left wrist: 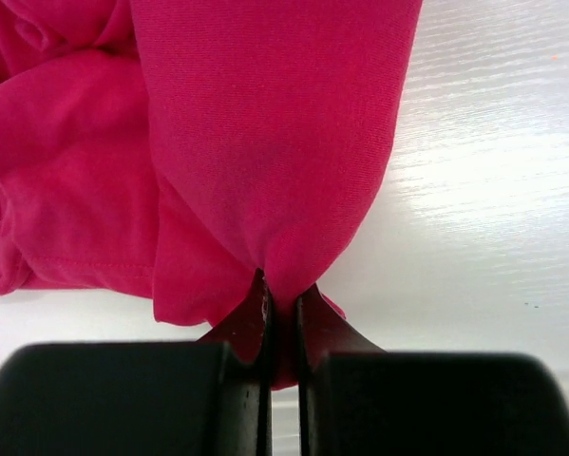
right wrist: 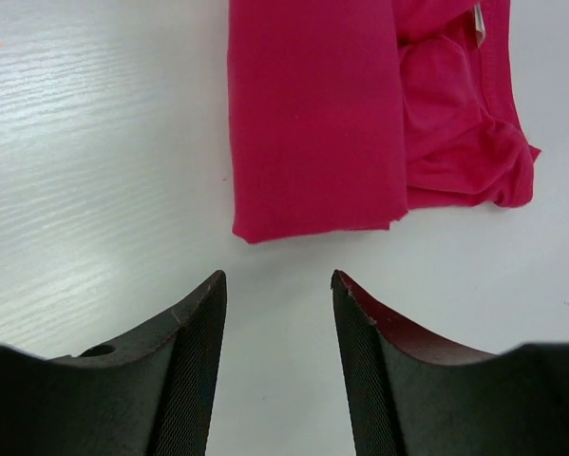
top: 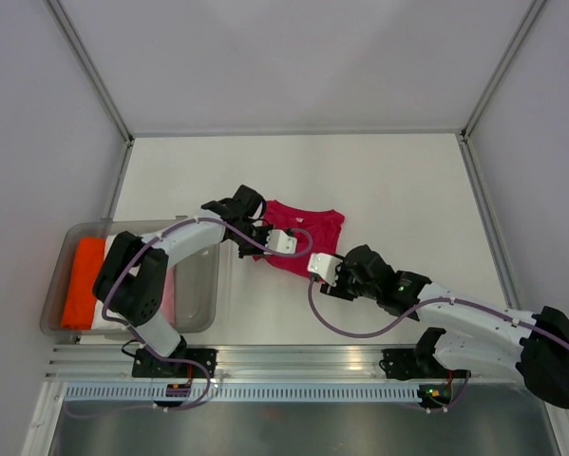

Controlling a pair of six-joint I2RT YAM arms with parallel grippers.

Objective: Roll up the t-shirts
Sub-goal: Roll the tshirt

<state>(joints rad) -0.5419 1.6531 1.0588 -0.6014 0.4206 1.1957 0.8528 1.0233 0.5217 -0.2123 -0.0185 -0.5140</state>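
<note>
The magenta t-shirt (top: 308,233) lies folded on the white table (top: 398,180), soft, light and likely to slump. The left gripper (left wrist: 282,302) pinches its edge tight. The right gripper (right wrist: 276,285) hovers spread wide just short of the near hem, probably the best place to grab.

A white desk (top: 388,180) with a faint wood grain is closed in by 3 pale walls (top: 293,57). A clear plastic bin (top: 200,285) sits at its left side towards the front. An aluminium rail (top: 303,359) runs along the near edge.
</note>
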